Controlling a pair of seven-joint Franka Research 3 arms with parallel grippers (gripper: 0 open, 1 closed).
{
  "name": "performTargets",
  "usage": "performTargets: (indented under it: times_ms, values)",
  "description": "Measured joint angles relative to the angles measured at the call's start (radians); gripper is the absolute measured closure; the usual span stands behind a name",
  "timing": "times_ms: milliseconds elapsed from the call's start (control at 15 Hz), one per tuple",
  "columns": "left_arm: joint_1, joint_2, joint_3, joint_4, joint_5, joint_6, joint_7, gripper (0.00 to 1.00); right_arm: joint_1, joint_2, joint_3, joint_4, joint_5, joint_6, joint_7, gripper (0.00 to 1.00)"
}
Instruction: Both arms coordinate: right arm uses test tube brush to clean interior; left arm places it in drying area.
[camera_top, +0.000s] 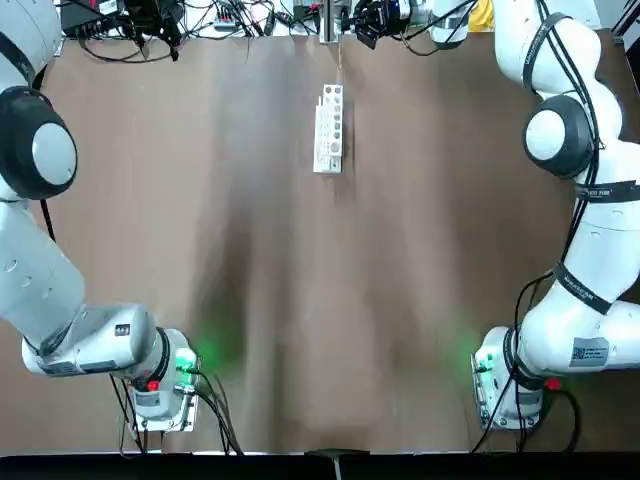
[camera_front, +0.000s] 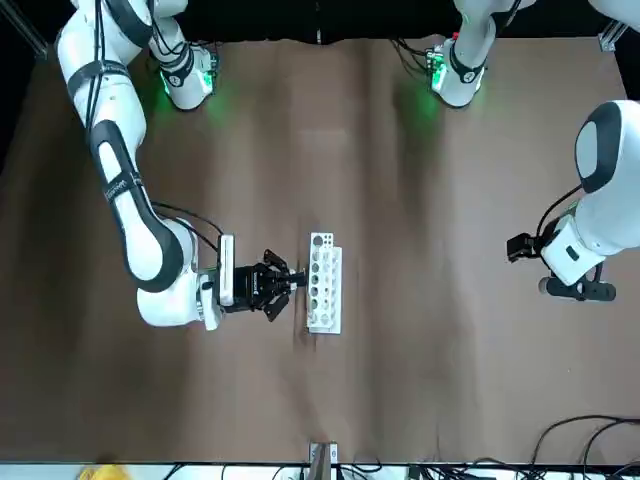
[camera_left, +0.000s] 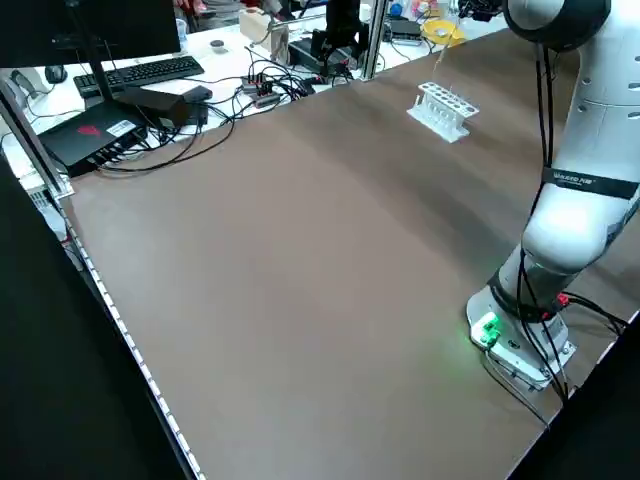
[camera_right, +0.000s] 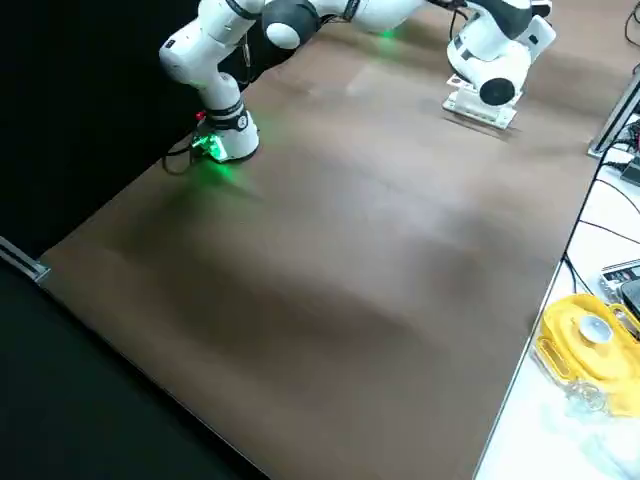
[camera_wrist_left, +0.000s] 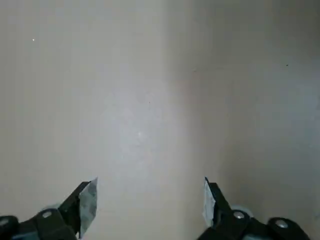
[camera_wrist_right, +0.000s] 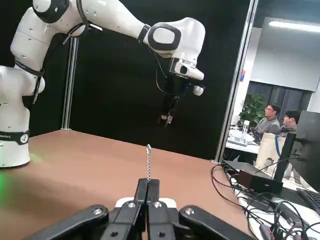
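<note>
Two arms stand at the brown bench (camera_top: 300, 320), each on a green-lit base, and there is one white rack (camera_front: 324, 280) and one test tube brush (camera_wrist_right: 148, 161). The rack, a narrow oblong with a row of round holes, lies on the far middle of the bench, well away from both bases. The right gripper (camera_front: 288, 282) is stretched out high over the bench just beside the rack, pointing sideways. In the right wrist view its fingers (camera_wrist_right: 142, 192) are pressed together on the thin stem of the brush, which rises straight up from between them. The gripper does not touch the rack. The left gripper (camera_wrist_left: 148, 202) hangs high over bare bench at the robot's left, well apart from the rack, and points downward. Its fingers (camera_wrist_left: 88, 202) are spread wide with nothing between them. In the right wrist view the left arm (camera_wrist_right: 170, 37) shows farther off, and two people (camera_wrist_right: 277, 116) sit at desks in the room behind the bench.
</note>
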Motion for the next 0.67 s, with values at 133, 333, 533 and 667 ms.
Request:
performTargets:
  times_ms: [133, 333, 533, 667]
  values:
    - [0.0, 0.0, 0.0, 0.0, 0.0, 0.0, 0.0, 0.0, 0.0, 0.0, -0.002, 0.0, 0.0, 0.0, 0.0, 0.97]
    - [0.0, 0.0, 0.0, 0.0, 0.0, 0.0, 0.0, 0.0, 0.0, 0.0, -0.003, 0.0, 0.0, 0.011, -0.001, 0.97]
    - [0.0, 0.0, 0.0, 0.0, 0.0, 0.0, 0.0, 0.0, 0.002, 0.0, -0.003, 0.0, 0.0, 0.021, -0.001, 0.97]
    - [0.0, 0.0, 0.0, 0.0, 0.0, 0.0, 0.0, 0.0, 0.004, 0.0, -0.003, -0.001, 0.0, 0.021, -0.001, 0.97]
